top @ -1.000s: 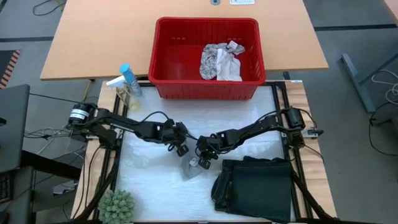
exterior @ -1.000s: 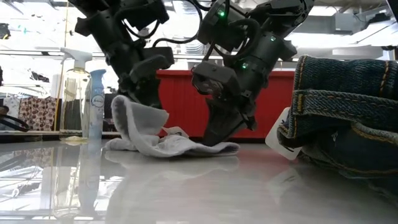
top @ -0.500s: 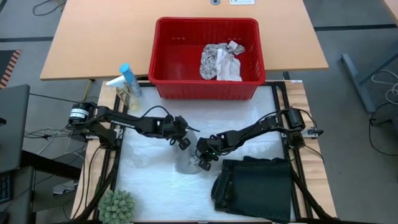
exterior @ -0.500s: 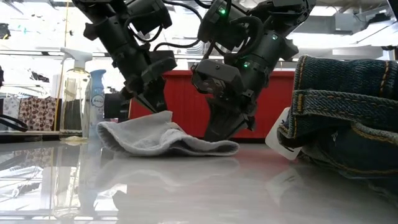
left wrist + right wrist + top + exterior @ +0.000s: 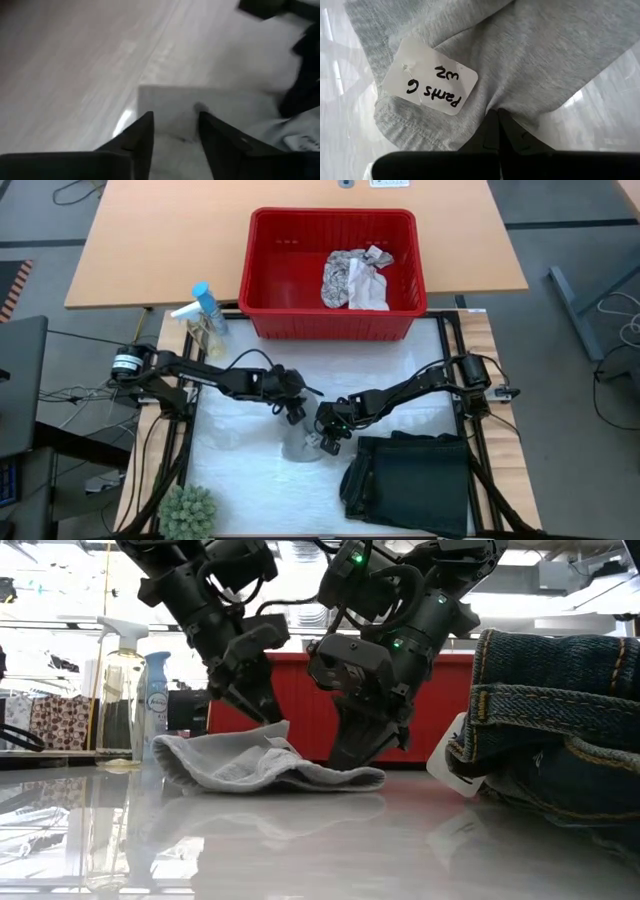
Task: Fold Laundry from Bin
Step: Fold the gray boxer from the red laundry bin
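Low view shows the small grey cloth (image 5: 262, 764) lying in a soft heap on the white table top (image 5: 320, 840), between the two arms and in front of the red bin (image 5: 300, 705). The left gripper (image 5: 262, 708) hangs just over its folded edge with its jaws parted and nothing in them; the right gripper (image 5: 352, 755) is closed on the cloth's other end. I judge the cloth light and limp, apt to sag and slide on the glossy top, so an edge or corner is the best hold. Its paper tag (image 5: 431, 83) could snag. The patterned cloth (image 5: 355, 277) waits in the bin; folded dark jeans (image 5: 410, 480) lie beside the right arm. From above, the grippers hide only part of the cloth.
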### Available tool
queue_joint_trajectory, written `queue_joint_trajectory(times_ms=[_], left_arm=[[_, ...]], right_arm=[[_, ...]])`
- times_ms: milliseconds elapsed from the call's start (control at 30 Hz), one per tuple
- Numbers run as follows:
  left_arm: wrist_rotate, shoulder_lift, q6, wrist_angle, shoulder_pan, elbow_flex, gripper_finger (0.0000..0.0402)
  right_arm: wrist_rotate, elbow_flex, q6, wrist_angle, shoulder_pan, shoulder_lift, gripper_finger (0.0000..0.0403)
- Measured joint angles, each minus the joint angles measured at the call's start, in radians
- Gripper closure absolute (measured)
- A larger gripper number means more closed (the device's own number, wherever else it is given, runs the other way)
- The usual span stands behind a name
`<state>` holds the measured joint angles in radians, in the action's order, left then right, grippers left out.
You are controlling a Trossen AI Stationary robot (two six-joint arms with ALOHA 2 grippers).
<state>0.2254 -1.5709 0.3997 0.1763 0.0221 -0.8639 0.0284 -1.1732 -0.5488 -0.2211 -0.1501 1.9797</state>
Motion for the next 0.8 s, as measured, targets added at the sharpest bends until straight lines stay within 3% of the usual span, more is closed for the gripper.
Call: queue_joint_trajectory(times_ms=[200,367,467,600,800], left_arm=[[-0.002,0.001,0.074,0.123,0.003,0.000,0.0234],[-0.015,0.043,0.165,0.236,-0.044,0.000,0.0248],[0.034,0.093,0.202,0.258,-0.097,0.000,0.0263],[0.192,0.124,0.243,0.152,-0.185,0.060,0.0289],[0.200,0.099,0.339,-0.048,-0.221,0.195,0.0344]], right_arm=[[0.000,0.000,0.000,0.001,0.000,0.000,0.0388],[0.000,0.000,0.000,0.000,0.000,0.000,0.0386],[0.000,0.000,0.000,0.001,0.000,0.000,0.0385],[0.000,0.001,0.000,0.017,0.000,0.001,0.0385],[0.002,0.001,-0.001,0.023,-0.001,0.002,0.0384]])
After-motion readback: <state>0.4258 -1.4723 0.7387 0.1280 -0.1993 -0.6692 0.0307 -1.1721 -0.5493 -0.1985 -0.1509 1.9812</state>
